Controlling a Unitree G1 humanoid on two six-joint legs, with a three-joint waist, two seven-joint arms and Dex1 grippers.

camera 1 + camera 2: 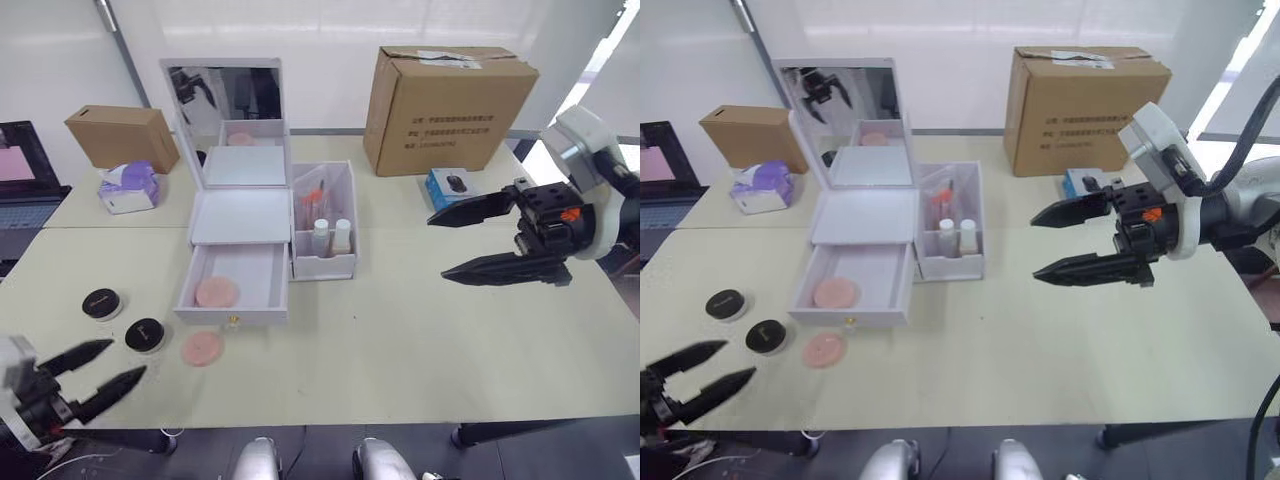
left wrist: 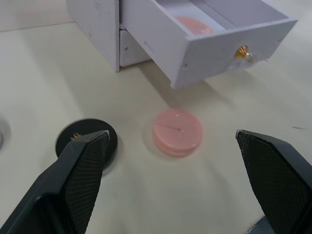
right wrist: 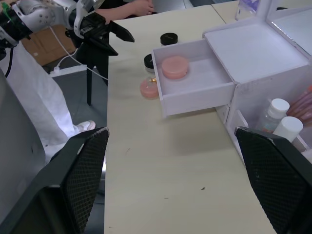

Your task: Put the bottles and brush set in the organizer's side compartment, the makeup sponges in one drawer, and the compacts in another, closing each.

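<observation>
The organizer (image 1: 245, 215) stands mid-table with one drawer (image 1: 232, 285) pulled out, holding one sponge (image 1: 216, 292); the second sponge (image 1: 202, 348) lies just before it. The left tool (image 1: 95, 373), jaws wide and empty, hovers near the table's front edge beside two compacts (image 1: 145, 334). The right tool (image 1: 480, 240), open and empty, hangs over open table

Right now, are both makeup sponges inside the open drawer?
No. One makeup sponge lies in the open drawer; the other sponge sits on the table in front of it.
</observation>
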